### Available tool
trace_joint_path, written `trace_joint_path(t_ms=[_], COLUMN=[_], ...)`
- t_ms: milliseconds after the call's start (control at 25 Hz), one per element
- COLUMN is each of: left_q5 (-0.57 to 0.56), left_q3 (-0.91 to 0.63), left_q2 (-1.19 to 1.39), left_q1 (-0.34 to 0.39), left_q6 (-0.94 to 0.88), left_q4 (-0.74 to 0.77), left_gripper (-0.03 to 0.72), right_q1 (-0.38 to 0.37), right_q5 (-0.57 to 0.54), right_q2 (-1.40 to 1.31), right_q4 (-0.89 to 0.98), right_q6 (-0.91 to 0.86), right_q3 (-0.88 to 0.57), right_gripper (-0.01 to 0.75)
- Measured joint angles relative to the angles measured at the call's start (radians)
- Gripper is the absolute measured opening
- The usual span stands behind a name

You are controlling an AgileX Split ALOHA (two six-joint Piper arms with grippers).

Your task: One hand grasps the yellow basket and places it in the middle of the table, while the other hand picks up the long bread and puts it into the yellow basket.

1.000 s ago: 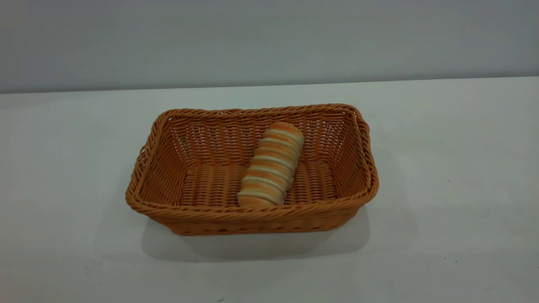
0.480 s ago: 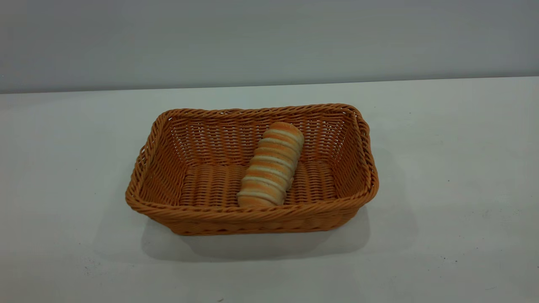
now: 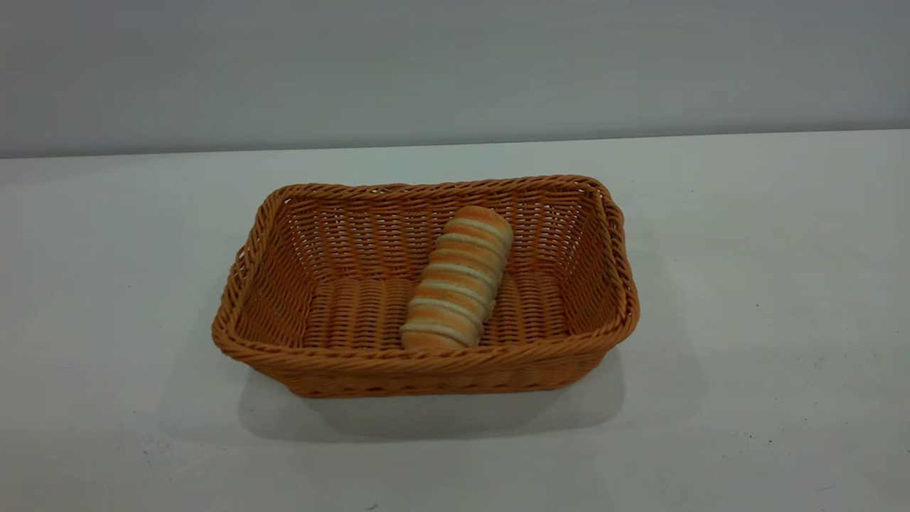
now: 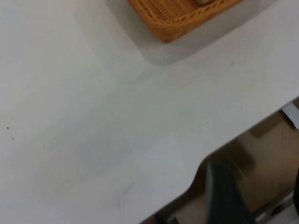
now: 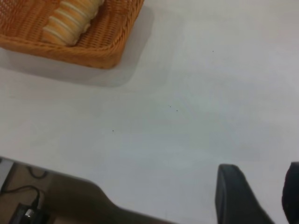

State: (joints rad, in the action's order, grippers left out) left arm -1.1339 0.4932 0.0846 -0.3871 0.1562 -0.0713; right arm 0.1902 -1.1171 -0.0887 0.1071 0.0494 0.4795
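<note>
The yellow basket [image 3: 426, 359] stands in the middle of the white table, and the long bread [image 3: 458, 277] lies inside it, slanting from the near wall to the far wall. Neither arm appears in the exterior view. In the left wrist view my left gripper [image 4: 259, 191] hangs over the table's edge, open and holding nothing, well away from a corner of the basket [image 4: 177, 18]. In the right wrist view my right gripper [image 5: 261, 189] is over bare table, open and holding nothing, far from the basket [image 5: 93, 51] and the bread [image 5: 70, 21].
The white table [image 3: 746, 284] runs back to a grey wall [image 3: 455, 64]. The table's edge [image 4: 196, 170] shows in the left wrist view, with brown floor beyond it. Black cables [image 5: 23, 196] lie on the floor below the table's edge in the right wrist view.
</note>
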Motion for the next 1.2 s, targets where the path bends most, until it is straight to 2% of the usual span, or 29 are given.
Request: trace_joint_path(t_ms=[1200], left_q5=[-0.002], left_q3=[0.000], left_q2=[-0.103], left_q1=[0.001], left_q6=[0.001], left_q4=[-0.001], left_gripper=[0.436], right_q1=[-0.001], right_q5=[-0.001], right_q2=[0.000], right_q4=[0.001], right_q6=[0.000], right_q3=[0.000], right_gripper=[0.237])
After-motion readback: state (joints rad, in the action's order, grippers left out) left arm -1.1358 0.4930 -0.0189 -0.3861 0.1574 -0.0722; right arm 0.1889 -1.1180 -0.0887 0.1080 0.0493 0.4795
